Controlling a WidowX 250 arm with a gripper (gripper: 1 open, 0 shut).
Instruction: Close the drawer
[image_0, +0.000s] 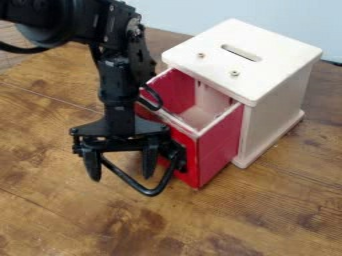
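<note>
The drawer (214, 152) stood open, projecting from the front of the cabinet (277, 105), with part of its pale interior exposed. The gripper (122, 172) was positioned at the front of the drawer, beside the handle (142, 191). Its fingers stood wide apart, and no object could be seen clamped between them. The step in hand was judged to be alignment for the closing push; closure was not complete.

The next move called for firm contact with the front panel or handle, followed by a steady push along the drawer's line of travel, toward the cabinet. An oblique push could have jammed the drawer or turned the cabinet on the table (60, 218).

The arm (120, 75) and gripper covered the near left part of the drawer and much of its front. The handle mount was hard to separate from the dark gripper parts around it. Contact between the gripper and the handle or panel could not be confirmed. The upper arm was cut off at the frame edge.
</note>
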